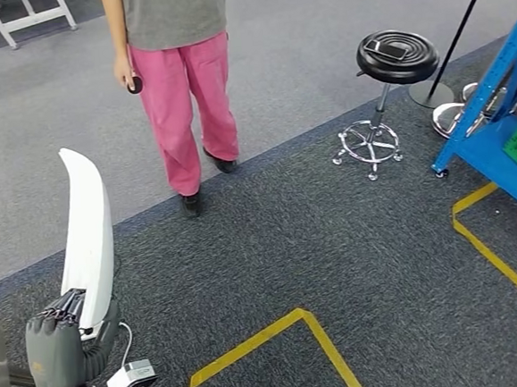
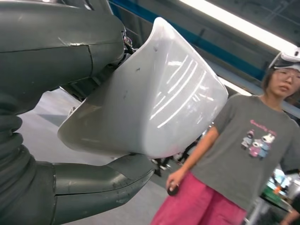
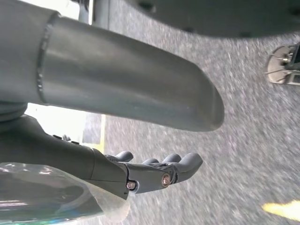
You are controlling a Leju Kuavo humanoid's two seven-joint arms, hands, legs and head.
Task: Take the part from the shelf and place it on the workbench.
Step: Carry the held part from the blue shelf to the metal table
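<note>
From the head view, the left hand (image 1: 57,348) is gripping the white part (image 1: 88,238) by its lower end, so the long curved shell is standing nearly upright above the fingers. It is off the shelf and not yet set down; no workbench is showing here, so the step in hand looks like the carry. To do it well, the grip should be staying firm and the part held close and steady, since the tall piece is top-heavy in this hold and a person in pink trousers (image 1: 183,110) is standing in the path. A black round stool (image 1: 396,55) on a chromed base is sitting on the dark speckled carpet, with a blue metal shelf frame (image 1: 499,112) at the right edge and yellow floor tape (image 1: 300,325) marking bays.

In the left wrist view, the part is showing as glossy moulded plastic, smooth and tapering to a rounded end, clamped between the thick grey thumb (image 2: 102,185) and the fingers.

In the right wrist view, the right hand (image 3: 155,171) is hanging over the carpet, fingers stretched out and apart; it seems to be holding nothing, though a shiny blur is crossing that corner.
</note>
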